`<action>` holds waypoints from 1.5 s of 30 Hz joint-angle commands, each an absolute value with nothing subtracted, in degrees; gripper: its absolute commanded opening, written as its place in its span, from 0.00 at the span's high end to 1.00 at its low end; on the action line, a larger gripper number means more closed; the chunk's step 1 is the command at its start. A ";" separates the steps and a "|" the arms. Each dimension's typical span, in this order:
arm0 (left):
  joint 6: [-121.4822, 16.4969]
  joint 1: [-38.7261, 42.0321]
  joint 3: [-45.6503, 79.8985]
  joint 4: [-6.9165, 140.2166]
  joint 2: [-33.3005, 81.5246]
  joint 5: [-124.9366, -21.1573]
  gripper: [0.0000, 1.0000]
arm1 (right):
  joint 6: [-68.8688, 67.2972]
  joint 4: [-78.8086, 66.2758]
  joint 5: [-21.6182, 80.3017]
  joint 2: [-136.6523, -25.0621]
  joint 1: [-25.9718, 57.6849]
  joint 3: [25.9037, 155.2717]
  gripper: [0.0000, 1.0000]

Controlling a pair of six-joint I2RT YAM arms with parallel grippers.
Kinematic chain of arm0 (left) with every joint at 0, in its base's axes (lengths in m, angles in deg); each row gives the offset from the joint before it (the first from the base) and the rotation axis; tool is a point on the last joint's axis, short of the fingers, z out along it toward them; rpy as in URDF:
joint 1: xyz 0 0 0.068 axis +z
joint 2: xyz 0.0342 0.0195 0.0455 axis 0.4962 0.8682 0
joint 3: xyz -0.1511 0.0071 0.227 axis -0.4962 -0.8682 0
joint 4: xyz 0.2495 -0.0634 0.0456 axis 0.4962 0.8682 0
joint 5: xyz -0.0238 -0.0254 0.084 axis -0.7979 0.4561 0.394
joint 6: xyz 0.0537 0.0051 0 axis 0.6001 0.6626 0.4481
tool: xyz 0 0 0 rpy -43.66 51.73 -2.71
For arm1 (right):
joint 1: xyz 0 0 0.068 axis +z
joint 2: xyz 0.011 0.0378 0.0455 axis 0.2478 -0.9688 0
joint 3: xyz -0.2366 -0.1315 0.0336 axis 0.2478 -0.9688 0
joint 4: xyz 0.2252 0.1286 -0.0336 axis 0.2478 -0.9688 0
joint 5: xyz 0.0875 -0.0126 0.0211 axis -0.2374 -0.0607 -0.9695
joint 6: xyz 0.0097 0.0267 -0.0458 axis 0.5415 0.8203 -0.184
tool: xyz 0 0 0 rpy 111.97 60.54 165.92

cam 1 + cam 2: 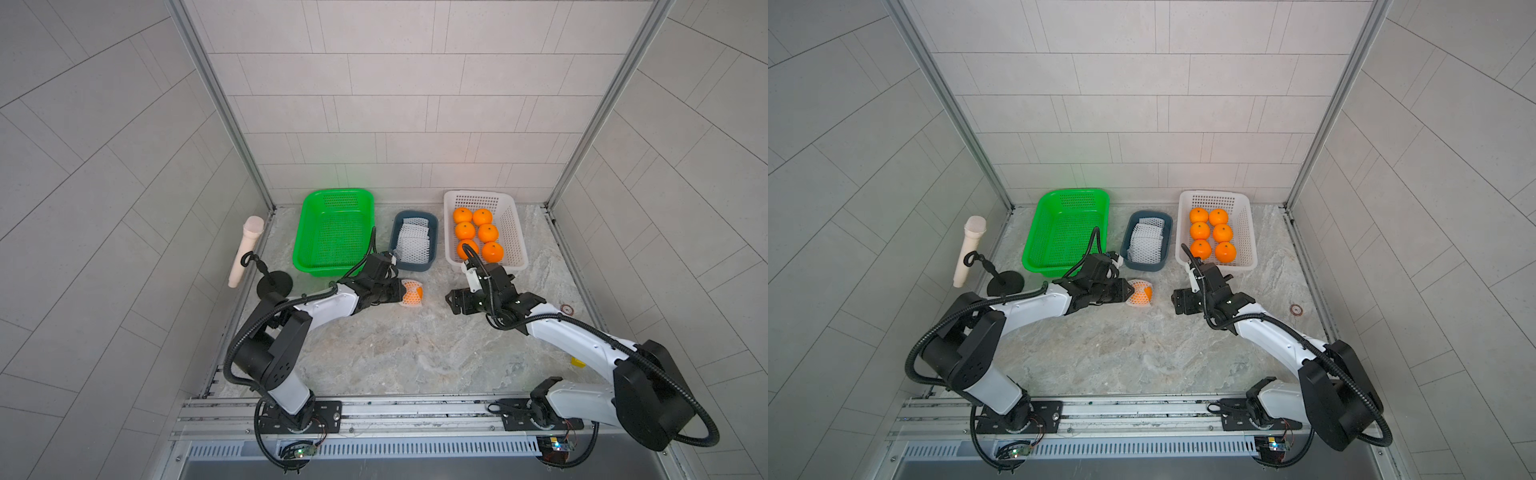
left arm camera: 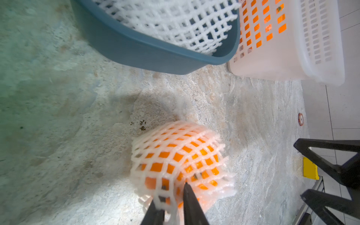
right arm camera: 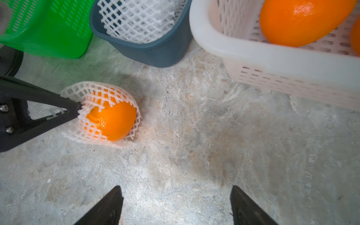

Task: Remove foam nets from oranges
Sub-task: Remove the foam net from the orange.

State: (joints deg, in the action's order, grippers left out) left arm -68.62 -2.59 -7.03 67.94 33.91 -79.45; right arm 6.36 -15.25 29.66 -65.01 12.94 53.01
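1. The marble table (image 1: 395, 353) fills the lower middle of both top views.
2. The green basket (image 1: 332, 241) stands left of centre at the back of the table. Nothing shows in it.
3. The white basket (image 1: 510, 237) sits right of centre at the back. It holds six bare oranges (image 1: 488, 233) in two rows of three.
4. The blue tub (image 1: 413, 265) stands between the two baskets, with limp foam nets (image 1: 411, 241) piled inside.
5. The right gripper (image 1: 452, 301) hangs right of centre, just below the white basket. In the right wrist view its fingers (image 3: 109, 206) stand wide apart at the bottom edge, with only bare table between them.
6. The left gripper (image 1: 400, 293) reaches in from the left, at centre frame below the blue tub. In the left wrist view its jaws are pinched together on the rim of the foam net (image 2: 175, 148), with mesh caught between the two tips.
7. The netted orange (image 3: 115, 120) rests on the table in front of the blue tub, well apart from the right gripper. The sleeve covers only part of it, and its bare side faces the right wrist camera.
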 commanded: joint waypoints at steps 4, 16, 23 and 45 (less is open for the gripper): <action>-67.97 -2.15 -8.61 69.00 34.00 -79.64 0.87 | 12.18 -7.21 29.87 -68.57 15.28 53.67 0.19; -67.55 -2.15 -8.67 68.29 34.99 -80.76 0.96 | 18.48 3.57 28.07 -80.82 18.63 57.41 0.35; -67.34 -2.16 -8.49 68.21 35.34 -81.71 0.96 | 20.18 6.03 26.00 -85.92 19.01 60.21 0.33; -66.39 -2.07 -8.93 69.24 35.43 -81.65 0.95 | 24.60 11.11 20.52 -95.96 21.03 65.13 0.27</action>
